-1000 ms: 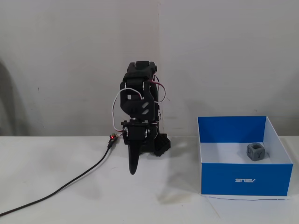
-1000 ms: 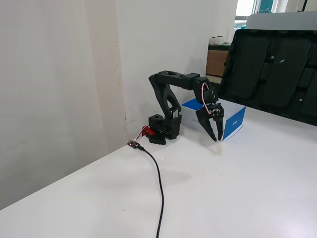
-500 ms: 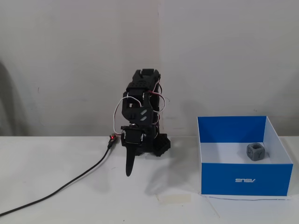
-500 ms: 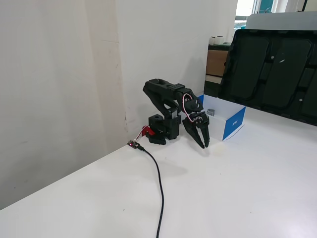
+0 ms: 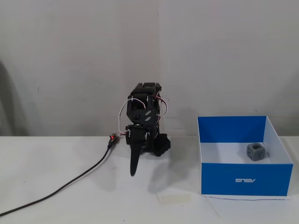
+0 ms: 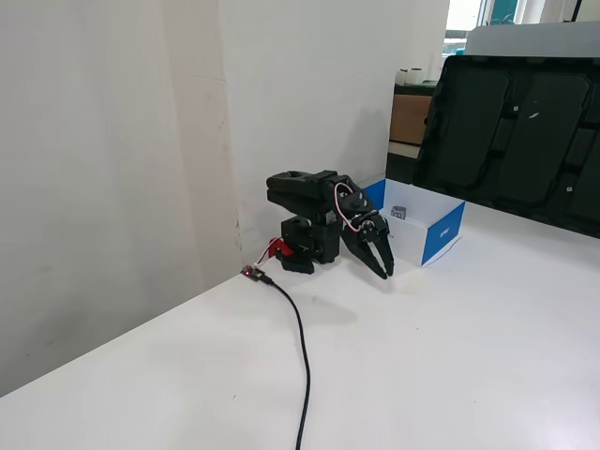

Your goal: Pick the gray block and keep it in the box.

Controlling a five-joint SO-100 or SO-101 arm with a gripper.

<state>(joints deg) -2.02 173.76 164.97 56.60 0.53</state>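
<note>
— Resting inside the box point(image 5: 245, 180), the gray block point(image 5: 255, 151) is sitting near its right wall.
— It is looking light, rigid; flat sides suit gripping. The gripper point(image 6: 383, 272), beside the box, is holding nothing, jaws nearly together.

I count one gray block point(image 5: 255, 151), sitting in one box point(image 5: 233, 129). One arm point(image 5: 142, 122) on the table point(image 5: 56, 205), with one gripper point(image 6: 384, 272), two fingers. One black cable point(image 5: 60, 191) runs off its base. One pale strip of tape point(image 5: 174, 199) lies on the tabletop. In a fixed view I also count one big black tray point(image 6: 511, 136) leaning behind, and two small white cups point(image 6: 408, 76) on a shelf.
</note>
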